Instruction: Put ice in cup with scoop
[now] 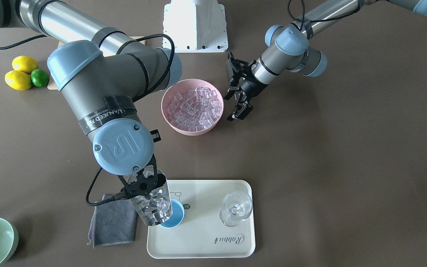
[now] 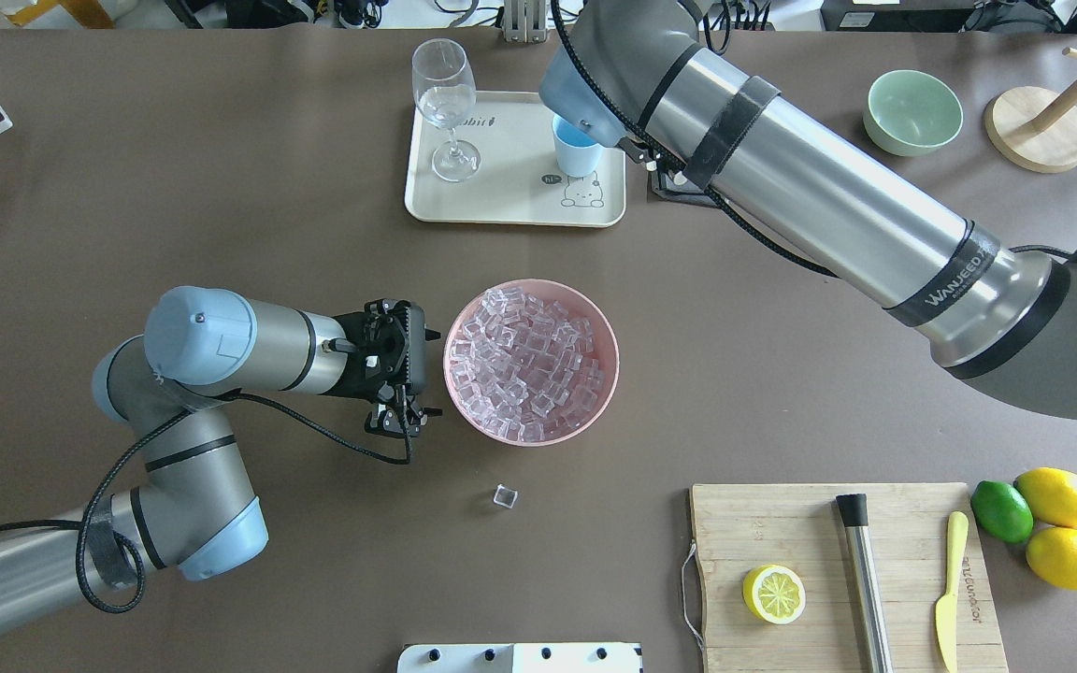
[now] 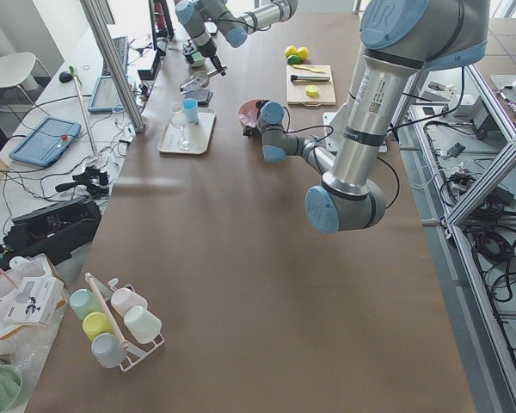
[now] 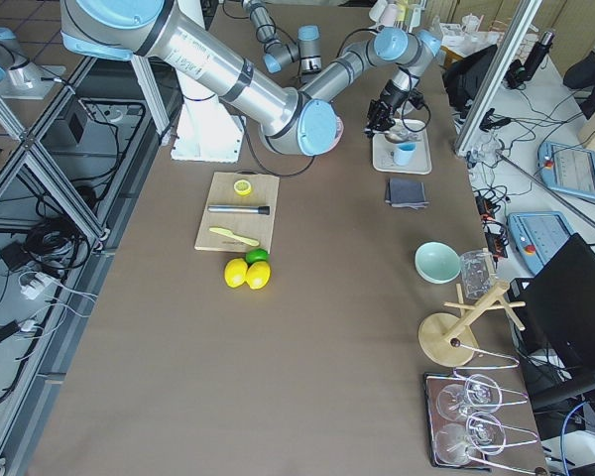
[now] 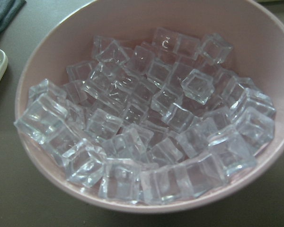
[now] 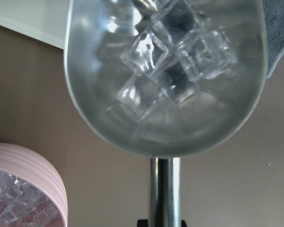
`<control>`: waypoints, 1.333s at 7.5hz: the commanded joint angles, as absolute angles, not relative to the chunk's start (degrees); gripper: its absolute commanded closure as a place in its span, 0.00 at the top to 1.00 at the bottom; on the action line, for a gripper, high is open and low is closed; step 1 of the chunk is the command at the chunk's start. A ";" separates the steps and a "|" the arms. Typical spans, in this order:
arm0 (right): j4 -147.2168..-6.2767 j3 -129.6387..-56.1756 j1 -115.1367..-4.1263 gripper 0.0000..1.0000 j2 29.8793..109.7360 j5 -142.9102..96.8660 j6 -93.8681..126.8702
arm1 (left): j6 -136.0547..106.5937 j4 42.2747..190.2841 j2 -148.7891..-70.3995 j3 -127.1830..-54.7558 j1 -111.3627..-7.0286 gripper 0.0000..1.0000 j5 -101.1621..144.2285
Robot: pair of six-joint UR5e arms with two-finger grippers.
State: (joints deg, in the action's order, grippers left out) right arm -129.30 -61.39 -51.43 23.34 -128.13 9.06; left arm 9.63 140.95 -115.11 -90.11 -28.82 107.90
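Note:
My right gripper (image 1: 143, 185) is shut on the thin handle (image 6: 164, 189) of the steel scoop (image 1: 154, 205). The scoop's trough (image 6: 165, 109) holds several clear ice cubes (image 6: 175, 61) and hangs over the near rim of the light-blue cup (image 1: 175, 216), which stands on the cream tray (image 1: 206, 237). The cup also shows in the overhead view (image 2: 576, 150), where the right arm hides the gripper. More ice (image 5: 146, 123) fills the pink bowl (image 2: 610, 374). My left gripper (image 1: 237, 107) is open and empty beside that bowl.
A clear stemmed glass (image 1: 235, 207) stands on the tray. A grey cloth (image 1: 113, 222) lies beside the tray. One loose cube (image 2: 504, 496) lies on the table. There are also a green bowl (image 2: 912, 112), a cutting board (image 2: 782, 523) with a steel cylinder (image 2: 861, 570), and lemons (image 2: 1062, 528).

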 commanded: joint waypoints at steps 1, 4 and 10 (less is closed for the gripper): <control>-138.22 -58.27 -50.81 0.00 18.38 -128.93 6.16 | 9.67 140.89 -116.36 -88.34 -29.53 0.98 110.99; -141.93 -60.98 -50.19 0.00 20.03 -128.94 3.96 | 9.75 141.06 -118.55 -84.22 -32.94 0.98 117.22; -148.97 -64.77 -50.01 0.00 20.66 -128.94 1.85 | 9.67 141.77 -119.44 -83.23 -32.96 0.98 117.25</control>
State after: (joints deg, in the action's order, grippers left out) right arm -147.60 -63.98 -50.04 20.84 -128.93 1.95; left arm 9.76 141.58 -119.38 -83.38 -32.95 117.32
